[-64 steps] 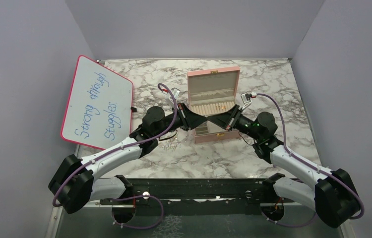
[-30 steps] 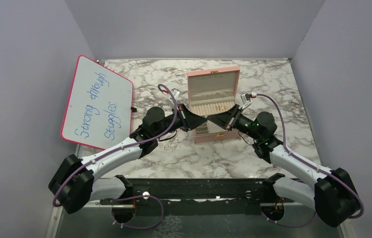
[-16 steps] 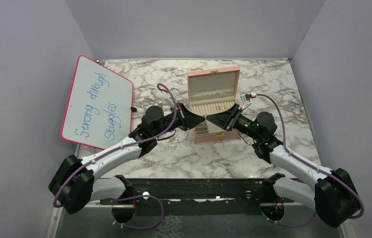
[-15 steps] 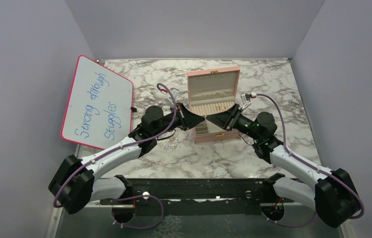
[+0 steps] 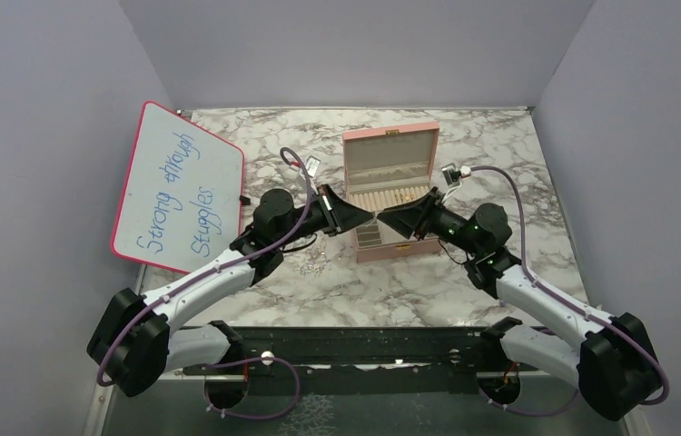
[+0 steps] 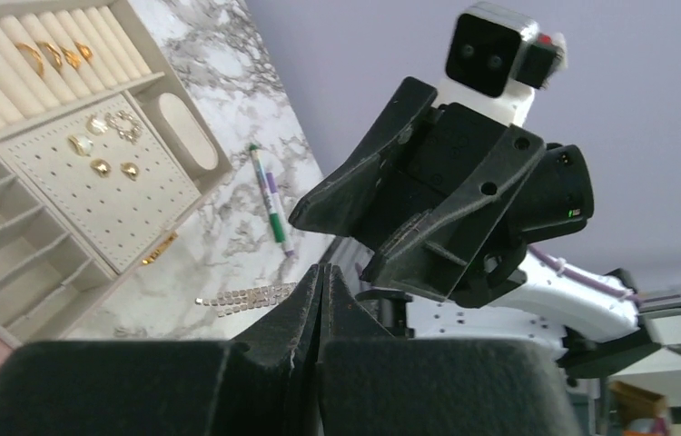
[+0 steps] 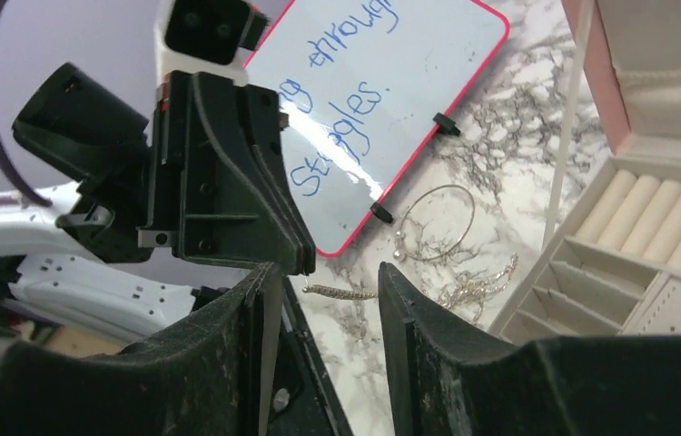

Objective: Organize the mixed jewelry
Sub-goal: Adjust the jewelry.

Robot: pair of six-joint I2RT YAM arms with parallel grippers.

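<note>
1. The marble bench (image 5: 500,163) carries everything.
2. A whiteboard (image 5: 178,186) with blue writing stands at its left edge.
3. The pink box (image 5: 389,163) sits mid-bench with its lid raised, and both arms meet nose to nose just in front of it.
4. The right pincer (image 7: 330,271) is released, its two fingers standing clearly apart.
5. The left pincer (image 6: 319,272) is clenched, its fingers pressed into one thin seam, and its tips sit at the mouth of the right pincer's gap.
6. A green-and-white marker pen (image 6: 269,202) lies flat on the bench beyond the box, its long axis roughly in line with the box's side wall.
7. A thin silver hoop (image 7: 442,187) lies flat on the bench between the whiteboard and the box.
8. Loose silver chains (image 7: 468,289) lie in a tangle just beside the hoop, nearer the box.
9. A short sparkling chain strip (image 6: 246,297) is pinched by one end in the left pincer. Its long axis runs straight from those tips toward the bench, crossing the right pincer's gap.
10. Gold rings (image 6: 33,57) sit in the box's roll rows.
11. Small earrings (image 6: 101,145) sit on the box's perforated pad.
</note>
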